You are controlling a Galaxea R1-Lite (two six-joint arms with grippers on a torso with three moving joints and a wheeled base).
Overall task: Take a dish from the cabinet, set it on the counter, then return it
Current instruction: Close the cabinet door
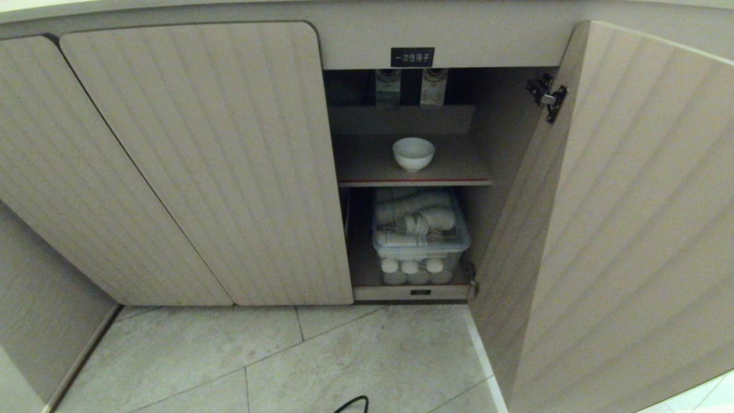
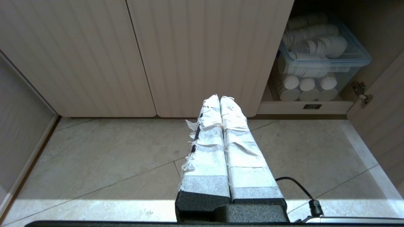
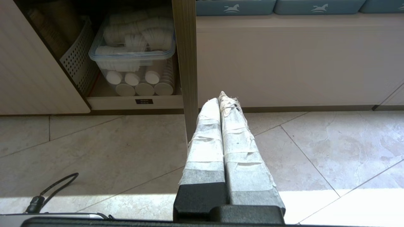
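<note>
Closed cabinet doors [image 1: 189, 166] on left, no handle needed. Left gripper [image 2: 220, 98] low over floor tiles [image 2: 110, 157], taped fingers pressed together, empty. Dish [image 1: 413, 154] upright alone on red-edged shelf [image 1: 413, 182], mid opening, below black label [image 1: 412, 57]. Clear bin [image 1: 421, 235] of white cups underneath. Right gripper [image 3: 222, 99] also pinched tight, empty, near edge of open door [image 1: 619, 218].

Risks: narrow opening, arm may clip door or shelf lip; smooth deep bowl could slip from taped fingers; push to shelf back.

White Chinese characters "一次性筷子" on black label [image 1: 412, 57], cabinet [image 1: 436, 40] front
</note>
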